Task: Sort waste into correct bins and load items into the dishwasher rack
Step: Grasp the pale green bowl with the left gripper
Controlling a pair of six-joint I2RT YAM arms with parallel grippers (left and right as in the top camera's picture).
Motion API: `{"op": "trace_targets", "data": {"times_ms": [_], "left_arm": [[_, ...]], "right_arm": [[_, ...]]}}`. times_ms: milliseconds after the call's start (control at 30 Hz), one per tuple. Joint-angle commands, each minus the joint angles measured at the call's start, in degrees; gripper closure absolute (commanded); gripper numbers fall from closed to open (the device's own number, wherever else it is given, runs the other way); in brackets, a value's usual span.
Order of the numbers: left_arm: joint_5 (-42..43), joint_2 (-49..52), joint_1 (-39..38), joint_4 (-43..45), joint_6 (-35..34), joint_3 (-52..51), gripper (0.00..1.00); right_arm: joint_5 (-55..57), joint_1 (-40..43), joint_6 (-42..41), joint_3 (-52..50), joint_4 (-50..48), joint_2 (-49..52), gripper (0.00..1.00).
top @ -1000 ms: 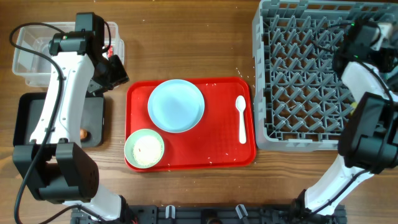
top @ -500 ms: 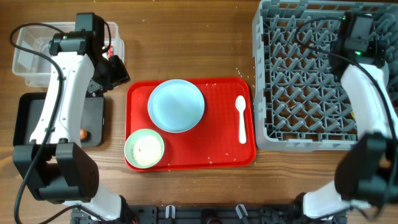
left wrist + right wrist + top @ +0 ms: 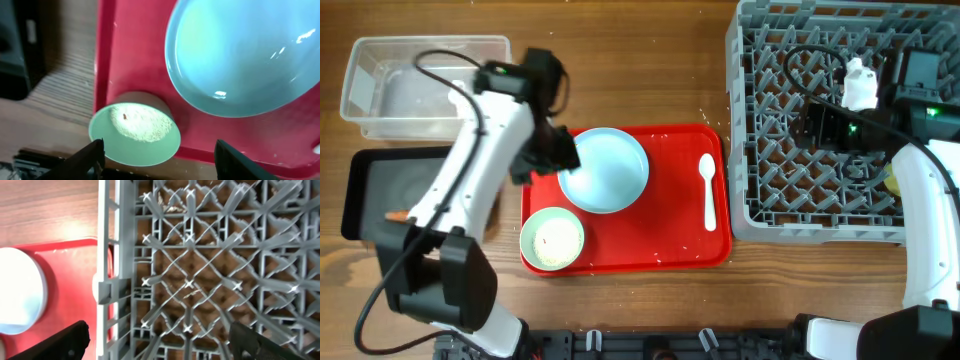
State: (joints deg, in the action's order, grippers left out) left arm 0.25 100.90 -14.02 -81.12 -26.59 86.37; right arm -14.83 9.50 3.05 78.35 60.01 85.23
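Observation:
My left gripper hangs open over the left part of the red tray, nothing held; its fingers flank the near rim of the pale-green bowl, which holds white rice. The pale-blue plate lies just beside it. The white spoon rests on the tray's right side. Over the grey dishwasher rack my right gripper is open and empty. The clear tub and the black tray, with a carrot piece in it, stand at the left.
The rack's left wall stands close to the red tray's right rim. Something yellow shows at the rack's right edge beside my right arm. Loose grains dot the red tray and the wood near it.
My left arm has swung from the clear tub to the red tray's left side, its jaws wider. My right arm has come leftward over the rack's middle.

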Motion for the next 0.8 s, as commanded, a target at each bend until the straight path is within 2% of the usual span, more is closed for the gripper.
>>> {"op": "trace_targets", "data": {"times_ms": [0, 167, 233, 333, 500, 567, 633, 767], "left_arm": [[-0.11, -1.05, -5.49, 0.09, -7.02, -5.42, 0.32], [0.35, -1.03, -12.17, 5.20, -13.16, -14.91, 0.38], [2.01, -1.03, -13.22, 9.46, -13.35, -18.75, 0.42], [3.76, -0.98, -13.51, 18.62, -13.33, -26.21, 0.53], [3.76, -0.98, -13.51, 23.08, -13.31, -27.52, 0.63], [3.76, -0.98, -13.53, 23.34, -13.31, -27.54, 0.65], [3.76, -0.98, -13.51, 23.34, -13.31, -27.54, 0.71], [3.76, -0.98, -13.51, 23.58, -13.31, -27.54, 0.78]], "right_arm": [[-2.03, -0.22, -1.75, -0.07, 0.20, -0.92, 0.09], [-2.03, -0.22, -1.79, -0.07, 0.04, -0.92, 0.09], [-2.03, -0.22, -2.01, -0.07, 0.07, -0.92, 0.09], [-2.01, -0.22, -2.16, -0.07, 0.09, -0.92, 0.09], [-1.99, -0.22, -2.14, -0.07, 0.04, -0.92, 0.09], [-2.01, -0.22, -2.12, -0.07, 0.07, -0.92, 0.09], [-1.99, -0.22, -2.16, -0.07, 0.04, -0.92, 0.09], [-2.01, -0.22, -2.14, -0.07, 0.04, -0.92, 0.09]]}}
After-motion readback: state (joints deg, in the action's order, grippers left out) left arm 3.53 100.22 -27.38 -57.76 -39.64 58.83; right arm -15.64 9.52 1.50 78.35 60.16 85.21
